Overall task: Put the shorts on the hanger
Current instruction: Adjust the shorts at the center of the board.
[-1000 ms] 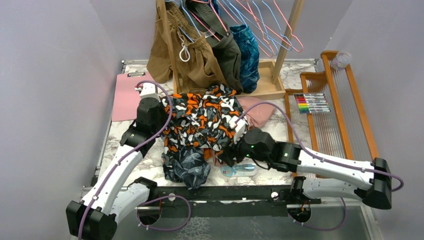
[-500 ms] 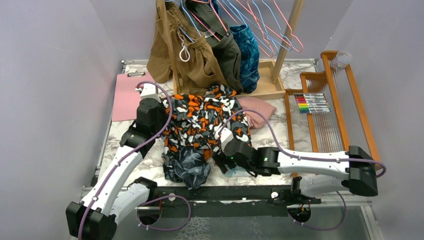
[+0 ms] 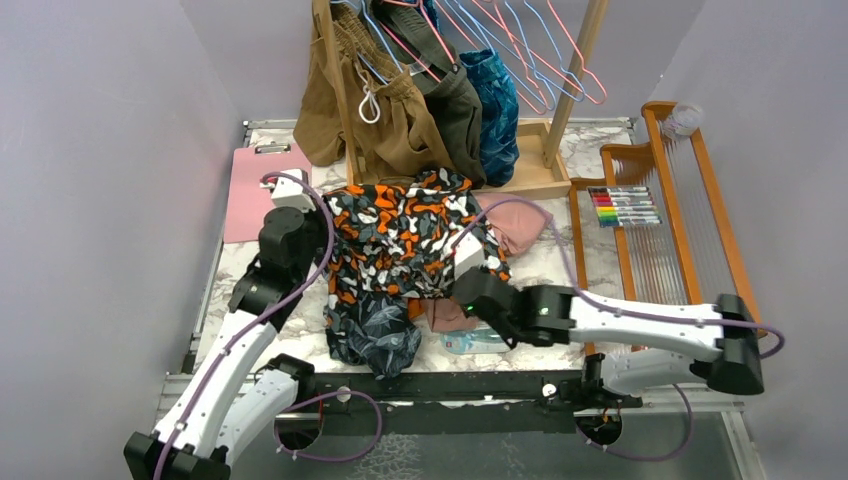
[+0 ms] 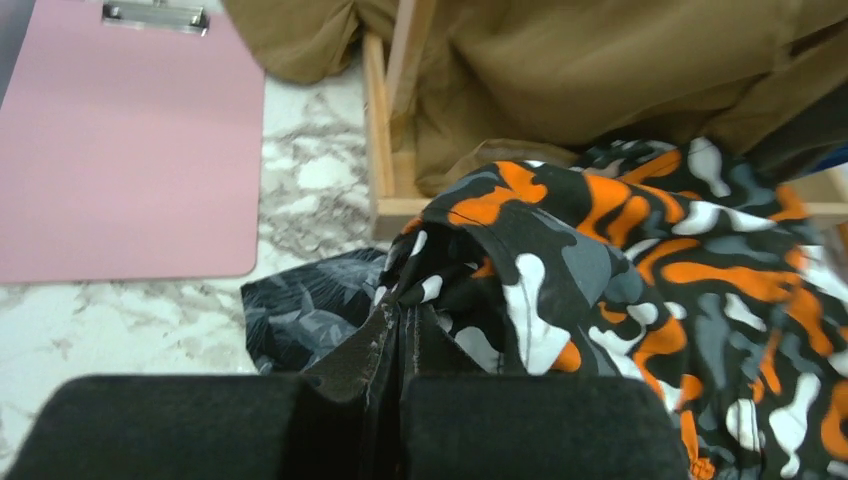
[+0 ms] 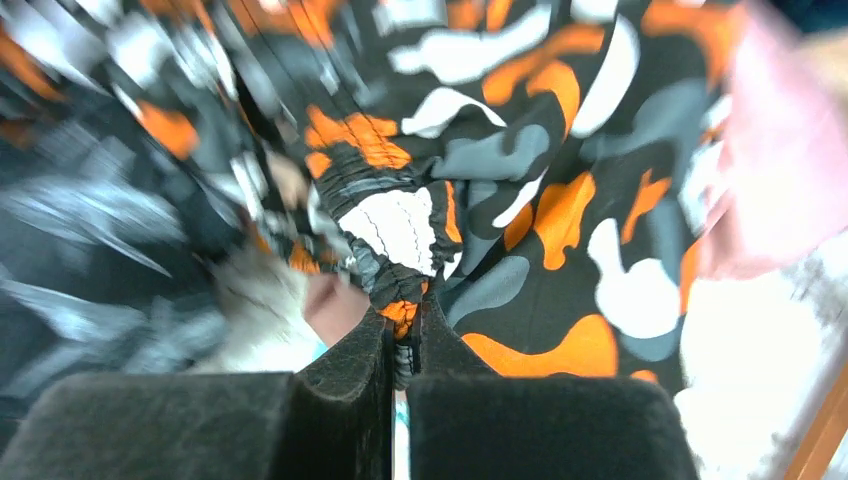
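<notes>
Treat the dark orange-white-grey camouflage fabric shorts (image 3: pixel 400 235) — heaped on the marble worktop (image 3: pixel 540 275), pinched by left gripper (image 4: pixel 396 335) and right gripper (image 5: pixel 402 345), both clamped shut — as light, limp, sag-prone; grip the gathered waistband edge.

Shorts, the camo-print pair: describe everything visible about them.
The shorts are thin dark fabric printed with orange, white and grey blobs. They lie crumpled and spread on the marble table. The left jaws are shut on a fold at their left edge, and the right jaws on a gathered seam at their near right. They lie partly over navy leaf-print shorts and pink shorts.
</notes>
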